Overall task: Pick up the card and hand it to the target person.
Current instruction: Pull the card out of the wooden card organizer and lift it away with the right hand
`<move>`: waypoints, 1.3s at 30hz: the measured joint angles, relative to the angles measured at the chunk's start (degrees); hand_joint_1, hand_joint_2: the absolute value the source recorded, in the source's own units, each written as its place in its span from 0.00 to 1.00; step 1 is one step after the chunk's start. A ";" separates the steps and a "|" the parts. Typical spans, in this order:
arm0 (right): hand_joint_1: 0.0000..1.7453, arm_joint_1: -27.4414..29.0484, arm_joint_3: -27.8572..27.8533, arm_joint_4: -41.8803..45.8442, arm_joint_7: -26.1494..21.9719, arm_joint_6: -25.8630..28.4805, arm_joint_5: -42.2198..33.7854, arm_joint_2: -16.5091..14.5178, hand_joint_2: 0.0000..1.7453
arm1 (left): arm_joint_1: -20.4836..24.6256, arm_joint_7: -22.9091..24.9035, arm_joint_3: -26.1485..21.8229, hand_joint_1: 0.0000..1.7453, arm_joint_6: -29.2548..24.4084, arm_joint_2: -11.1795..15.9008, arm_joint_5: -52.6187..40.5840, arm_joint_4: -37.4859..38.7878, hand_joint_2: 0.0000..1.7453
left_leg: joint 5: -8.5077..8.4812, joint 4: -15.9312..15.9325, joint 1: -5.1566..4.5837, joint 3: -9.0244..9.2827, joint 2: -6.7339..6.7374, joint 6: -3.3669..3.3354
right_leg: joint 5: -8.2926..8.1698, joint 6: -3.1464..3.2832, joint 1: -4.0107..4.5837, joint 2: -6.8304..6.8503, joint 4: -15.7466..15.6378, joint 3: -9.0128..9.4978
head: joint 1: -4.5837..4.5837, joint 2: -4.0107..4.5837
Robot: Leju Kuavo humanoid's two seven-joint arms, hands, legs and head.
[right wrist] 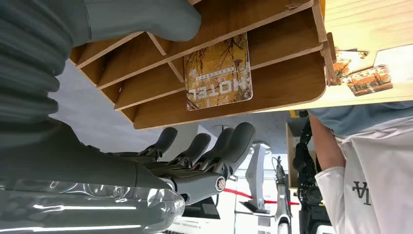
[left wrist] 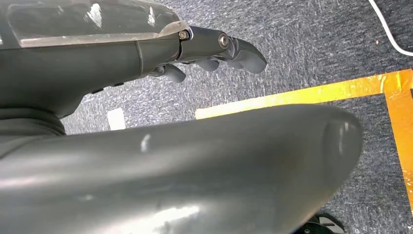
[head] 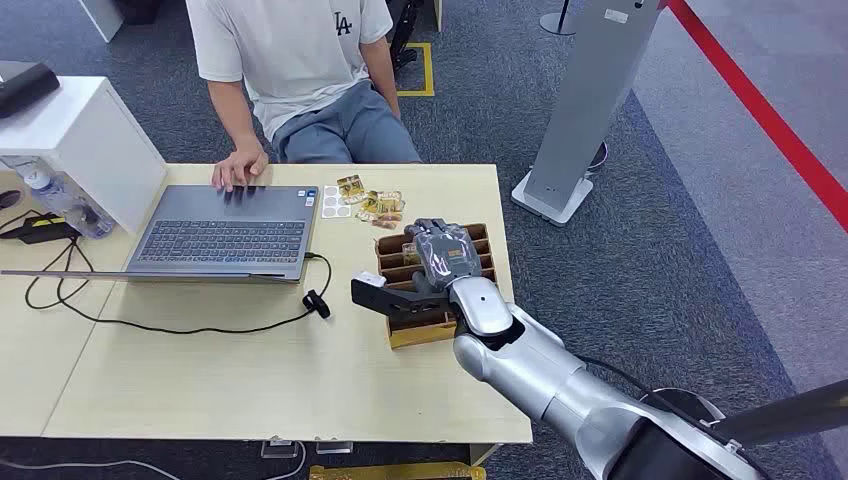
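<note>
A yellow hotel card stands in a slot of the wooden card rack; the rack sits near the table's right edge. My right hand hovers just over the rack, fingers spread on one side, thumb on the other, and nothing is gripped. The card is apart from the fingers. A seated person in a white T-shirt faces me across the table, one hand on a laptop. My left hand hangs over the carpet, holding nothing.
A grey laptop lies at the table's far left with a black cable trailing from it. Loose cards and stickers lie behind the rack. A white box stands at the left. A grey stand rises to the right of the table.
</note>
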State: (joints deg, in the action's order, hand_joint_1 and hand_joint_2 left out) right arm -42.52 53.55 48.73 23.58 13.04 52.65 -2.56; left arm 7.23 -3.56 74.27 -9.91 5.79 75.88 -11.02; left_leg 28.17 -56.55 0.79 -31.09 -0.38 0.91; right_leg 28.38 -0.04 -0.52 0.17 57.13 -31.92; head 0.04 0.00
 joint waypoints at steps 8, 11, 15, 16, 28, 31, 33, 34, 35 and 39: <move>0.44 -0.02 0.04 -0.13 0.00 -0.19 -0.53 0.00 1.00 | 0.00 -0.02 0.02 0.00 0.01 0.00 0.03 0.00 0.00 | 0.00 0.00 0.00 0.00 0.00 0.00 | 0.00 0.00 0.00 0.00 0.00 0.00 | -0.01 0.00; 0.48 -0.06 0.10 -0.33 -0.02 -0.12 -0.75 0.00 1.00 | 0.00 -0.07 0.03 0.00 0.04 0.00 0.03 0.00 0.00 | 0.00 0.00 0.00 0.01 0.00 0.00 | 0.00 0.00 0.00 0.00 0.00 0.00 | -0.01 0.00; 0.48 -0.22 0.11 -0.49 -0.06 0.02 -0.90 0.00 1.00 | 0.00 -0.07 0.04 0.00 0.08 0.00 0.02 0.00 0.00 | 0.00 0.00 0.00 0.04 0.00 0.00 | 0.00 0.00 0.00 0.00 0.00 0.02 | -0.01 0.00; 0.48 -0.26 0.11 -0.49 -0.07 0.02 -0.90 0.00 1.00 | 0.01 -0.07 0.04 0.00 0.08 0.00 0.02 0.00 0.00 | 0.00 0.00 0.00 0.04 0.00 0.00 | 0.00 0.00 0.00 0.00 0.00 0.03 | -0.01 0.00; 0.41 -0.27 0.11 -0.92 -0.07 0.07 -1.13 0.06 1.00 | 0.02 -0.07 0.07 0.00 0.10 0.00 -0.13 0.00 0.00 | 0.00 0.00 0.00 0.05 0.00 0.00 | 0.00 0.00 0.00 0.00 0.00 0.02 | 0.00 0.00; 0.37 -0.25 0.11 -1.09 -0.03 -0.07 -1.45 0.09 1.00 | 0.04 -0.05 0.15 0.00 0.10 0.00 -0.17 0.00 0.00 | 0.00 0.00 0.00 0.05 0.00 0.00 | 0.00 0.00 0.00 0.00 0.00 0.02 | 0.00 0.00; 0.37 -0.24 0.11 -1.24 -0.01 -0.17 -1.76 0.09 1.00 | 0.05 -0.02 0.26 0.00 0.10 0.00 -0.20 0.00 0.00 | 0.00 0.00 0.00 0.05 0.01 0.00 | 0.00 0.00 0.00 -0.01 0.00 0.02 | -0.01 0.00; 0.38 -0.24 0.11 -1.35 0.01 -0.20 -1.85 0.09 1.00 | 0.05 0.00 0.31 0.00 0.10 0.00 -0.21 0.00 0.00 | 0.00 0.00 0.00 0.05 0.01 0.00 | 0.00 0.00 0.00 -0.01 0.00 0.02 | -0.01 0.00; 0.38 -0.23 0.11 -1.45 0.01 -0.20 -1.90 0.09 1.00 | 0.05 0.00 0.34 0.00 0.10 0.00 -0.21 0.00 0.00 | 0.00 0.00 0.00 0.05 0.01 0.00 | 0.00 0.00 0.00 -0.01 0.00 0.02 | -0.01 0.00; 0.39 -0.22 0.11 -1.74 -0.01 -0.20 -2.09 0.11 1.00 | 0.06 0.00 0.40 0.00 0.10 0.00 -0.21 0.00 0.00 | 0.00 0.00 0.00 0.05 0.01 0.00 | 0.00 0.00 0.00 -0.01 0.00 0.02 | -0.01 0.00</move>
State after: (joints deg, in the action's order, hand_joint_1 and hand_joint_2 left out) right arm -42.74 53.66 46.99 23.58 12.84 50.56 -2.45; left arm 7.29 -3.56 74.67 -9.81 5.79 75.67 -11.02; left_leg 28.17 -56.56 0.79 -31.03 -0.37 0.91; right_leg 28.38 -0.04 -0.52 0.16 57.13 -31.90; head 0.03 0.00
